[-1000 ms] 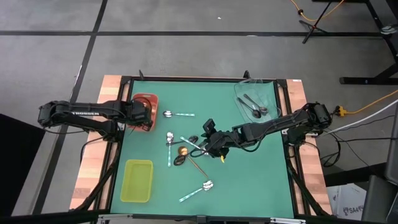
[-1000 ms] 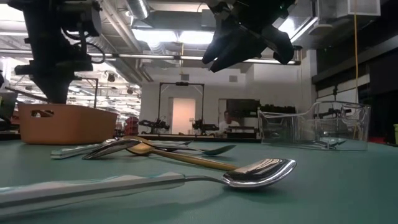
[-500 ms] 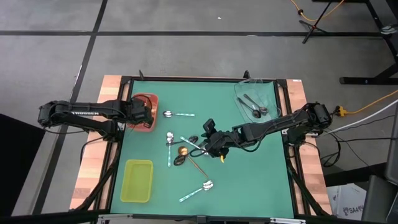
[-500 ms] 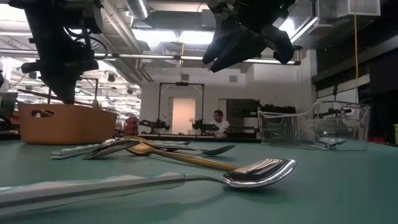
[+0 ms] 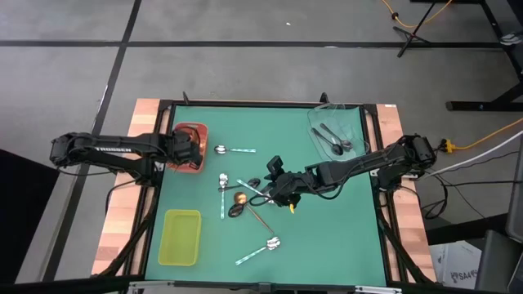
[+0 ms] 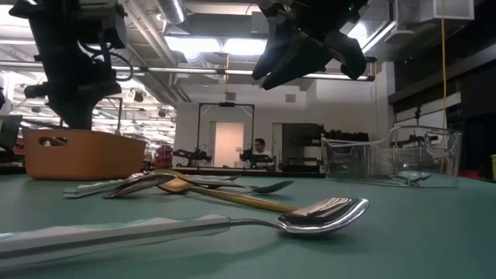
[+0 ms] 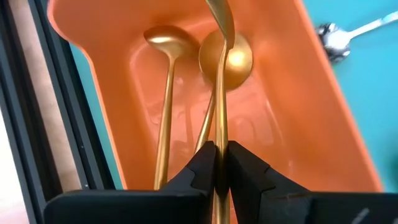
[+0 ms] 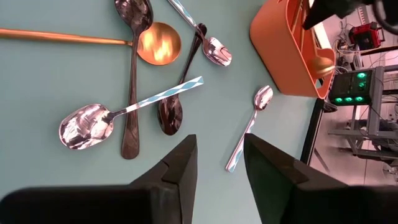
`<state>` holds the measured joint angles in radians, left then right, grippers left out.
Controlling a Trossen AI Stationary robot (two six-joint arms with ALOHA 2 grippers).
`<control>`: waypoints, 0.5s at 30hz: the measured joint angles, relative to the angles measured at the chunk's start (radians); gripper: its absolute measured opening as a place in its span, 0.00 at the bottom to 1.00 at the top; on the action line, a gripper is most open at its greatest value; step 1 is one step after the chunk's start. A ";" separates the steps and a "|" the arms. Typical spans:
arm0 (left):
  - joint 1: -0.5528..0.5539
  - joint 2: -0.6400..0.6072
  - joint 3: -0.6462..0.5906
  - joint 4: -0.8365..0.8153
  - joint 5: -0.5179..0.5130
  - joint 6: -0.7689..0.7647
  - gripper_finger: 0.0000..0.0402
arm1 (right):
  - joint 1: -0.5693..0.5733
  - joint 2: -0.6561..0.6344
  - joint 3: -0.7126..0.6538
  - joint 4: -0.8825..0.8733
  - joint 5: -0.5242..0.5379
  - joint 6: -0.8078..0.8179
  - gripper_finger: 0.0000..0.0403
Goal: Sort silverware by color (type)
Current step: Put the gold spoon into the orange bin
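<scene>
Over red tray (image 7: pixel 323 106), gold spoon (image 7: pixel 221 93) bowl-down

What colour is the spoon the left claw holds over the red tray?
Gold spoon, clearest in the left wrist view.

My two arms are dark, jointed; white lettering runs along the left one, frame left. Wrist views: matte black wedge-shaped fingers (image 7: pixel 200 171), blocky, smooth-faced, at frame bottom.

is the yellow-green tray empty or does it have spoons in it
Empty: the high view shows the yellow-green tray with only its bare floor, no spoons inside.
</scene>
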<state>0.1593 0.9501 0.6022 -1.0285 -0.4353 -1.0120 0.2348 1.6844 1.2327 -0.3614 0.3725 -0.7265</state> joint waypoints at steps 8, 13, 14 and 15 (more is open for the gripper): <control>0.000 0.000 -0.035 0.001 0.001 -0.001 0.07 | 0.000 0.000 0.000 0.000 0.000 0.000 0.31; 0.000 0.000 -0.038 0.001 0.001 0.001 0.07 | 0.000 0.000 0.000 0.000 0.000 0.000 0.31; 0.000 0.000 -0.038 0.001 0.000 0.001 0.07 | 0.000 0.000 0.000 0.000 0.000 0.000 0.31; 0.000 0.000 -0.038 0.001 -0.002 0.001 0.07 | 0.000 0.000 0.000 0.000 0.000 0.000 0.31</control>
<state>0.1593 0.9501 0.5640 -1.0271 -0.4370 -1.0115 0.2348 1.6844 1.2327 -0.3611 0.3725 -0.7265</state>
